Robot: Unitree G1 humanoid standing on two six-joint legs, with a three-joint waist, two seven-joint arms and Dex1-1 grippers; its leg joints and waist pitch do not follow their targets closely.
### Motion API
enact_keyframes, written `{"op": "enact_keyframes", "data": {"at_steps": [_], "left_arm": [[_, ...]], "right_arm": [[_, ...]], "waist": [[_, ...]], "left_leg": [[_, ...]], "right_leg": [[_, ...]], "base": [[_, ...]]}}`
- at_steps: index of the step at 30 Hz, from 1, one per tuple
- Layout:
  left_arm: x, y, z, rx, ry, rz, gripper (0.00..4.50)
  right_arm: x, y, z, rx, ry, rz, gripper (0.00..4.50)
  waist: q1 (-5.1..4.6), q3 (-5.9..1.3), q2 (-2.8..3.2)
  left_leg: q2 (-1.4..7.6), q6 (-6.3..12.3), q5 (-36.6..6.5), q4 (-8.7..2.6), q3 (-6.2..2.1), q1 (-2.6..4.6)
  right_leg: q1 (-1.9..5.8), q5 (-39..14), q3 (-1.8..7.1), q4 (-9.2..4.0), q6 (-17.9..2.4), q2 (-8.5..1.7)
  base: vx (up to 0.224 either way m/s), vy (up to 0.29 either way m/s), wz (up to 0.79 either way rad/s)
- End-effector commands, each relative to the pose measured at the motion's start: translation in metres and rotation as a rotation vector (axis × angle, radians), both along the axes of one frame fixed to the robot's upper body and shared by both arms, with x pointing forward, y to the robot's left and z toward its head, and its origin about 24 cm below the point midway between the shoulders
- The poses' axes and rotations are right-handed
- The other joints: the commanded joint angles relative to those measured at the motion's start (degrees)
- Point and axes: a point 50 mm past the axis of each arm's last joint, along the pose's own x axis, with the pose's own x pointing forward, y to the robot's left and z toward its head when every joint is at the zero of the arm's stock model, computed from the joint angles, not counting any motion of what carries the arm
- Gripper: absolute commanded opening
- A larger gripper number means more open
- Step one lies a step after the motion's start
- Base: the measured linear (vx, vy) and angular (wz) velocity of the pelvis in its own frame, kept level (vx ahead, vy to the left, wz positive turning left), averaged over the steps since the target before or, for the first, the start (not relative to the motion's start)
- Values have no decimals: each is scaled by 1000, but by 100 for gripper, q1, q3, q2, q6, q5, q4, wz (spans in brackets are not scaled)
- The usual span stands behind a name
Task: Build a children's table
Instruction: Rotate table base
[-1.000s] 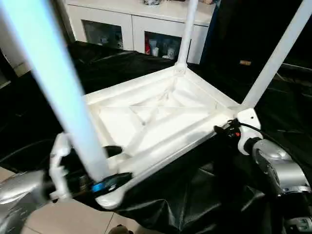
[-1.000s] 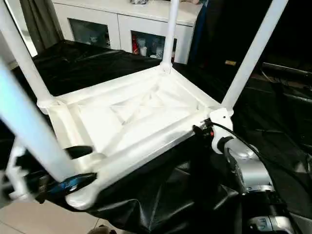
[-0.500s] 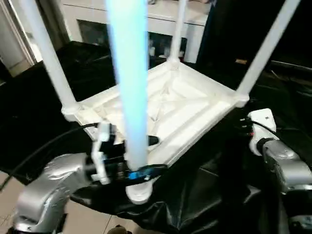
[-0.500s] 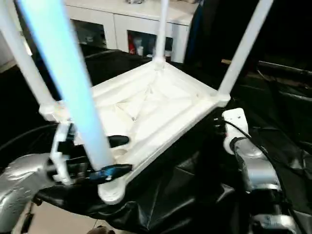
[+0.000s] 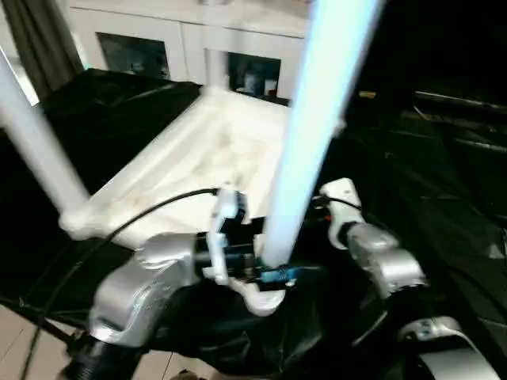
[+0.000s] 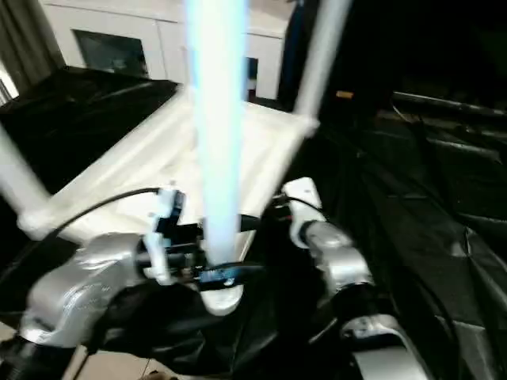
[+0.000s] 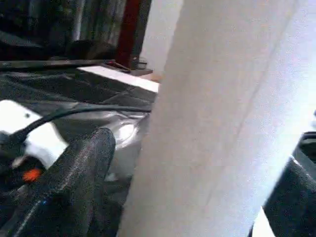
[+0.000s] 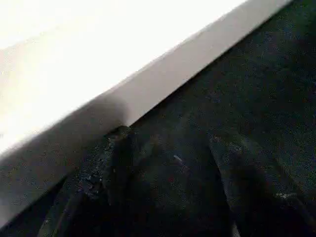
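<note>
The children's table lies upside down on black cloth, its white ribbed underside (image 5: 182, 158) facing up and its legs pointing upward. The nearest leg (image 5: 309, 142) rises from the front corner socket (image 5: 265, 297). My left gripper (image 5: 265, 267) stands open astride this leg's base, one black finger (image 7: 74, 182) on each side, with a slim gap at both sides. Another leg (image 5: 40, 158) stands at the left corner, and a far one (image 6: 321, 55) at the back. My right gripper (image 8: 173, 168) is nearly closed beside the top's white rim (image 8: 148, 84), with only cloth between its fingers.
A white glass-door cabinet (image 5: 158, 39) stands behind the work. Black cloth (image 5: 444, 182) covers the surface all around the top and hangs over the front edge. Pale floor tile (image 5: 16, 340) shows at the lower left. A black cable (image 5: 150, 210) loops over my left forearm.
The table has turned, and the near leg has swept from picture left to the middle, my left gripper staying around its base. My right gripper left the right corner for the near rim.
</note>
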Motion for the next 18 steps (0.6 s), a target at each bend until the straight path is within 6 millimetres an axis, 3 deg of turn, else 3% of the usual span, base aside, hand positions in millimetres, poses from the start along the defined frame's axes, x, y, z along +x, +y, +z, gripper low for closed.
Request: {"op": "enact_keyframes", "data": {"at_steps": [1,5,6,8,12,14,18], "left_arm": [[11,-17,-2,26,-48,20,448],[30,-22,-9,115,-100,132,448],[42,-18,-13,189,-147,228,448],[51,-12,-16,239,-177,289,448],[60,2,-22,302,-183,320,448],[62,14,-26,343,-197,335,448],[59,22,-29,339,-191,306,448]], "right_arm": [[5,18,6,0,-42,61,284],[12,5,6,-40,-59,-42,284],[16,-6,9,-49,-73,-111,284],[19,-17,12,-54,-87,-164,284],[22,-38,19,-44,-115,-229,284],[19,-51,23,-28,-122,-208,284],[10,-57,25,-22,-119,-83,284]], "waist": [[73,-380,-26],[82,-385,-23],[93,-404,5],[112,-412,-7],[183,-422,-5],[196,-423,-14],[247,-418,-29]], "left_leg": [[136,15,-804,-373,-19,68],[139,10,-841,-374,-22,79],[148,1,-861,-365,-29,96],[150,2,-806,-360,-28,91],[129,-9,-803,-345,-20,104],[127,3,-829,-343,-15,104],[139,121,-797,-337,-17,91]], "right_leg": [[314,-218,210,-381,-1243,-314],[324,-202,209,-388,-1252,-319],[330,-196,210,-388,-1229,-326],[337,-81,211,-366,-1238,-326],[338,-38,205,-349,-1204,-316],[331,-40,204,-354,-1215,-308],[342,59,198,-349,-1267,-313]], "base": [[0,0,0],[0,0,0],[0,0,0],[0,0,0],[0,0,0],[0,0,0],[0,0,0]]}}
